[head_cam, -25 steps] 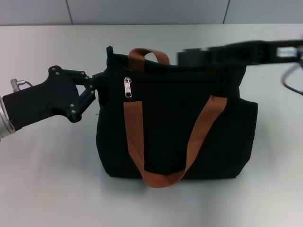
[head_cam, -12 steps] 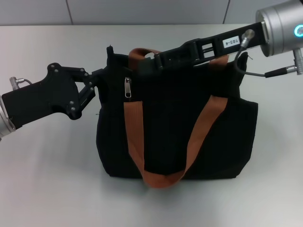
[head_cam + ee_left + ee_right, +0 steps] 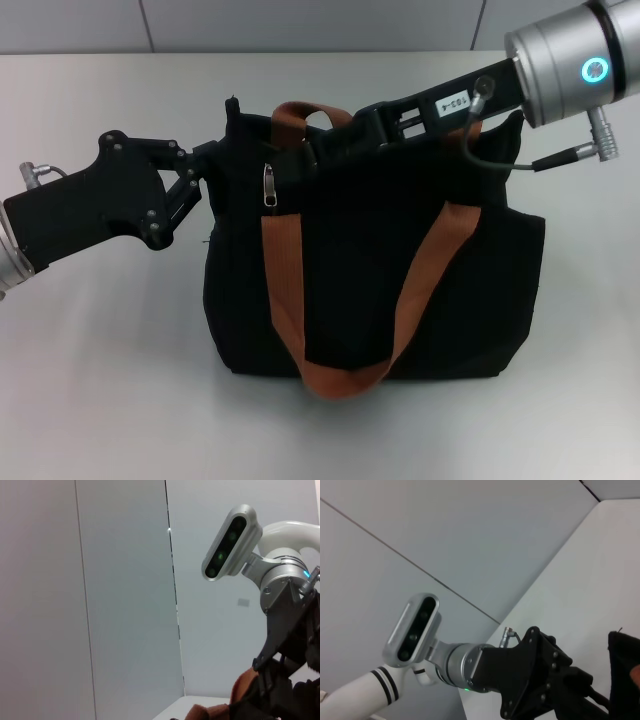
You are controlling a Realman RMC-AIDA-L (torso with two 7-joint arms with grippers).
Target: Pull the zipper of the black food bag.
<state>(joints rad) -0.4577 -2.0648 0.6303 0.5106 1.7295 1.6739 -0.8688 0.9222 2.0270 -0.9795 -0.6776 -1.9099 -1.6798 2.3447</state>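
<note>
Zipper (image 3: 270,186): your silver pull tab hangs down at the bag's upper left corner, just above the near orange-brown strap (image 3: 285,285). Black food bag (image 3: 370,290) stands upright on the white table (image 3: 100,350), roughly centre in the head view, near handle drooping down its front face, far handle (image 3: 312,112) arching above the top edge. Left gripper (image 3: 212,170) reaches in from the left and presses against the bag's left top corner; its fingertips are lost against the black fabric, and though they are nearly shut, you cannot tell whether they pinch the cloth. Right gripper (image 3: 325,148) stretches in from the upper right along the bag's top edge, its tip near the far handle and just right of the pull tab (black on black again, so its grip cannot be told). Left wrist view catches the right arm's silver joint (image 3: 280,580) and a scrap of orange strap (image 3: 240,690); right wrist view shows the left gripper's black body (image 3: 535,680) beside the bag's edge (image 3: 622,655).
</note>
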